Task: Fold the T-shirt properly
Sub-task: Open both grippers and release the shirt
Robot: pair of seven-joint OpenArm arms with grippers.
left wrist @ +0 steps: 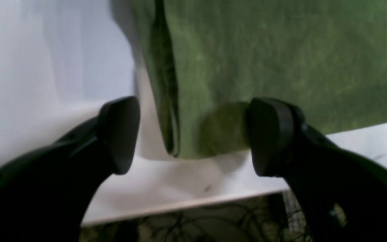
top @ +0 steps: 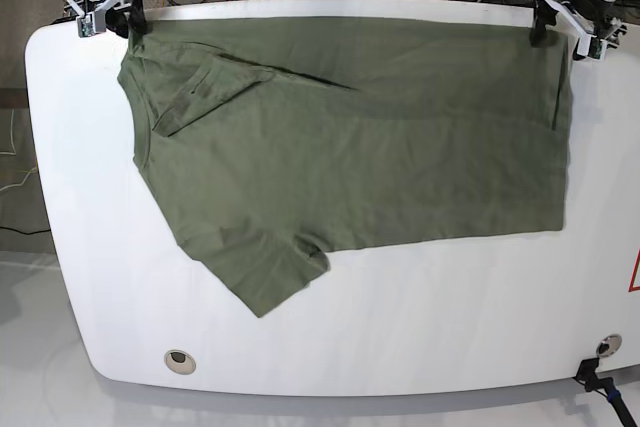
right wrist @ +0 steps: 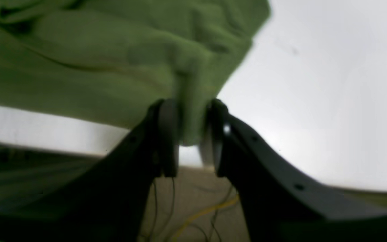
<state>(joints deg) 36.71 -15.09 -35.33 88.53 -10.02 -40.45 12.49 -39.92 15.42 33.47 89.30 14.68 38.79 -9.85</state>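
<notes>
Right gripper point(right wrist: 190, 141) pinches your T-shirt point(top: 350, 157) at its far-left corner; left gripper point(left wrist: 193, 134) gapes empty straddling the far-right corner, shirt running left-right between them.

I am seeing the T-shirt point(top: 350, 147) lying flat on the table point(top: 420, 337), spanning most of its width. The right gripper point(top: 133, 19) is sitting at its far left corner, the left gripper point(top: 553, 23) at its far right corner.

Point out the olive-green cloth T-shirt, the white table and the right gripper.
olive-green cloth T-shirt point(top: 370, 147), base view, chest fabric.
white table point(top: 420, 317), base view, bare near surface.
right gripper point(right wrist: 190, 137), right wrist view, between fingers pinching shirt.
</notes>
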